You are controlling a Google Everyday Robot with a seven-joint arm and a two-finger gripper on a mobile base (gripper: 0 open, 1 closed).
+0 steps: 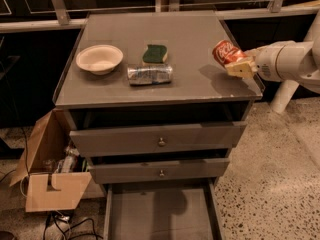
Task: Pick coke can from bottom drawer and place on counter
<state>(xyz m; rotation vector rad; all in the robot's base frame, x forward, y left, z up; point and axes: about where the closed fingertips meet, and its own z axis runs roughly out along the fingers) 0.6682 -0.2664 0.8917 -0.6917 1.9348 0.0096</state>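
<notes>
- My gripper (236,63) grasps the coke can (225,52), tilted, red with white script, over the right edge of the counter (190,39)
- The bottom drawer (160,216) stands pulled out
- The cardboard box (52,189) (on the floor) holds clutter

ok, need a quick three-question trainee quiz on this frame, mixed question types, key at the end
1. True or false: the coke can lies in the open bottom drawer.
2. What lies on its side just in front of the green sponge? A. silver can B. mug C. bottle
3. Fill in: the gripper, at the counter edge, is shut on the ____.

Key: 1 false, it is held tilted above the counter; 2 A; 3 coke can.
</notes>
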